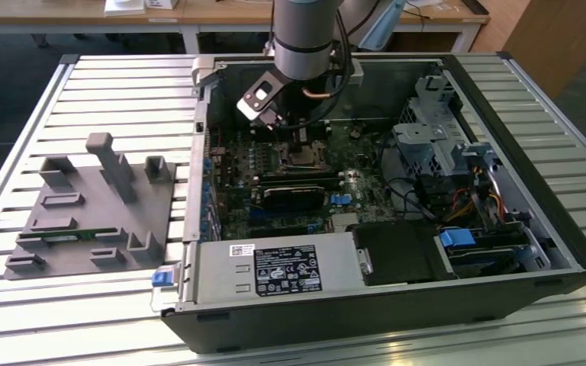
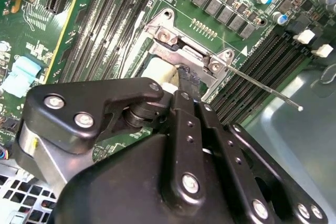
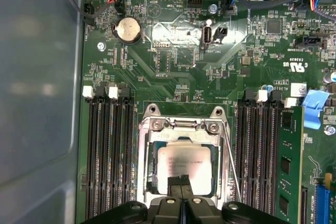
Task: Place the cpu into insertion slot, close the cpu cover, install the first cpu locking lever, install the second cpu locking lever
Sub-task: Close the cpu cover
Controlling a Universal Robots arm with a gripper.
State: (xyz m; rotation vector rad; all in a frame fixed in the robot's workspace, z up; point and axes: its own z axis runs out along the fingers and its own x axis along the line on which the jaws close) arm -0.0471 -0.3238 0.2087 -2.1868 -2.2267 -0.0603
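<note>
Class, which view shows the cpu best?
The first wrist view: the cpu lies face-on, silvery top plain. The second wrist view shows a corner behind the pincer; the exterior view, too small to tell.

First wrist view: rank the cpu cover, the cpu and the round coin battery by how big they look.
1. cpu cover: its silver frame spans wider than the chip.
2. cpu: sits inside the cover's window.
3. coin battery: clearly the smallest.
All three lie on the same green board, so nearness to the camera hardly skews the order.
</note>
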